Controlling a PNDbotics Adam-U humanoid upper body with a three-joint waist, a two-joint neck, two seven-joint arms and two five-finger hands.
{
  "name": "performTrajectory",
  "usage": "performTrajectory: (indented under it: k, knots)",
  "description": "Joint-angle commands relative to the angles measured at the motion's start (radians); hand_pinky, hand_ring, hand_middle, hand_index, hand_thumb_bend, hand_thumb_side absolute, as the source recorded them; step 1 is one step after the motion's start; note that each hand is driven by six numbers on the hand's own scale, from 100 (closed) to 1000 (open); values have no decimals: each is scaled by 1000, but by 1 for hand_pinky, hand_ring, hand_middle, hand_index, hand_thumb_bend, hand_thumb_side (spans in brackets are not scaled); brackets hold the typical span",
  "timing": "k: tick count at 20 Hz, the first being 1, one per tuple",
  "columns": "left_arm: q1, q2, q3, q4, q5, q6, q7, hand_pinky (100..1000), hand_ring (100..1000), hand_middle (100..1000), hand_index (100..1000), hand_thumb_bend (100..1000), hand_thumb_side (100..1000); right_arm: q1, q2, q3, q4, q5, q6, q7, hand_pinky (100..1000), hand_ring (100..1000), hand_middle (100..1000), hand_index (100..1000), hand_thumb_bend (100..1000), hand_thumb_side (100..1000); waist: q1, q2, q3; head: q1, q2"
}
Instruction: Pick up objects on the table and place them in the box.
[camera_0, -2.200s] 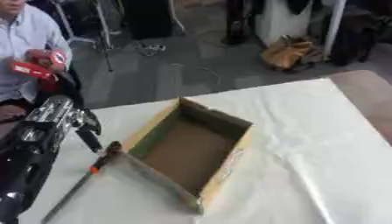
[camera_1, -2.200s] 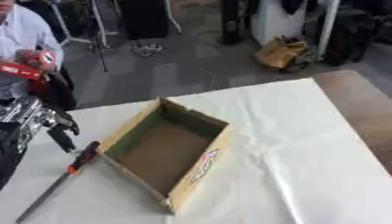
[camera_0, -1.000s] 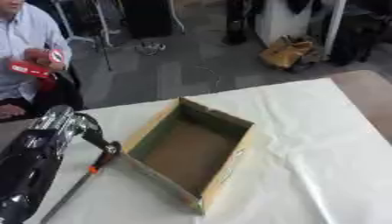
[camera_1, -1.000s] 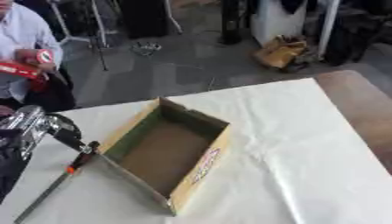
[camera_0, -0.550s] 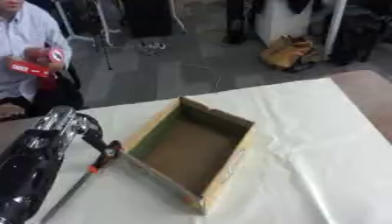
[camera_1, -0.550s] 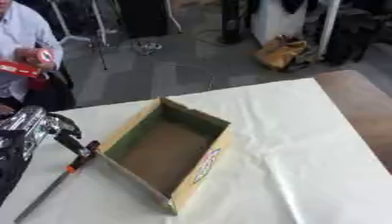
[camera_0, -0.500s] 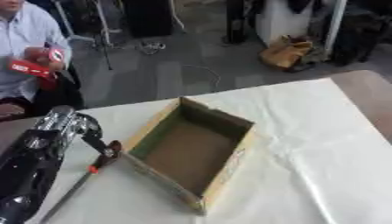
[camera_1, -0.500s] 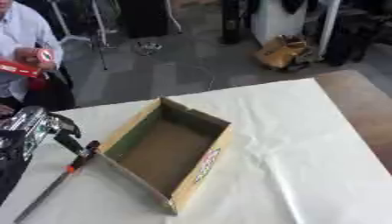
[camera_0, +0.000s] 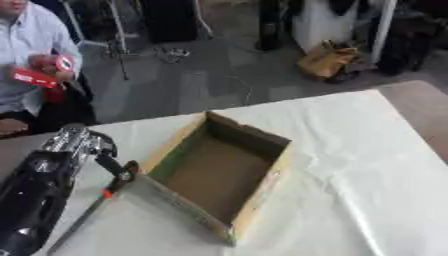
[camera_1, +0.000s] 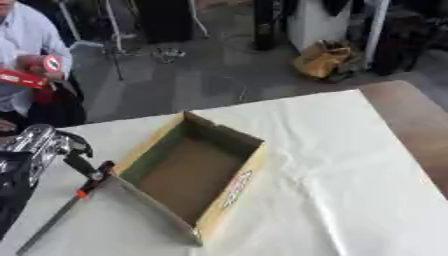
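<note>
Cardboard box (camera_0: 223, 172) sits open and empty mid-table. My left hand (camera_0: 77, 145), by the table's left edge, has crept closer over the last two seconds; its fingers now rest open against the black-handled clamp (camera_1: 77, 192) lying against the box's left wall, not yet lifted.

no readable text in view

the cardboard box (camera_1: 229, 189) carries a red-and-dark printed mark on the outer face of its right wall, but the letters cannot be made out. a red package (camera_0: 33, 77) held by a person at the far left edge shows pale markings, likewise unreadable. nothing else bears legible writing, numbers or signs.
</note>
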Motion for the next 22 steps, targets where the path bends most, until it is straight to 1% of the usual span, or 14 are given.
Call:
performTrajectory:
  k: [1, 3, 4, 6, 12, 14, 17, 22]
  knots:
    - [-16, 15, -2, -7, -6, -4, 1, 1000, 1000, 1000, 1000, 476, 649, -6, -14, -1, -11, 0, -154, -151, 839, 828, 637, 703, 100, 1000, -9, -15, -2, 1, -11]
    - [-16, 14, -1, -5, -3, -8, -5, 1000, 1000, 1000, 1000, 475, 649, -7, -14, -1, -11, 0, -154, -150, 839, 828, 637, 703, 100, 1000, -8, -15, -2, 0, -12]
    - [-16, 14, -1, -5, -2, -9, -7, 1000, 1000, 1000, 1000, 477, 623, -7, -14, -1, -11, 0, -153, -150, 839, 828, 636, 702, 100, 1000, -8, -15, -2, 0, -12]
    - [-17, 12, -1, -6, 1, -12, -10, 1000, 1000, 1000, 1000, 493, 625, -7, -14, -1, -11, 0, -153, -150, 839, 828, 637, 702, 100, 1000, -8, -15, -3, 0, -13]
    - [-14, 10, -3, -5, -13, -14, -17, 1000, 1000, 1000, 1000, 488, 605, -8, -14, -1, -11, 0, -154, -151, 839, 828, 636, 702, 100, 1000, -8, -15, -6, 1, -13]
    - [-14, 10, -2, -5, -16, -15, -19, 1000, 1000, 1000, 1000, 487, 609, -8, -14, -1, -11, 0, -155, -152, 840, 828, 636, 702, 100, 1000, -8, -15, -6, 2, -13]
    - [-13, 8, -1, -3, -15, -15, -21, 1000, 1000, 1000, 1000, 467, 639, -9, -14, -1, -11, -1, -155, -152, 840, 828, 636, 702, 100, 1000, -9, -15, -5, 3, -14]
    - [-13, 8, -1, -1, -20, -12, -22, 1000, 1000, 1000, 1000, 472, 639, -10, -15, 0, -11, -1, -156, -153, 840, 828, 636, 702, 100, 1000, -10, -15, -7, 5, -18]
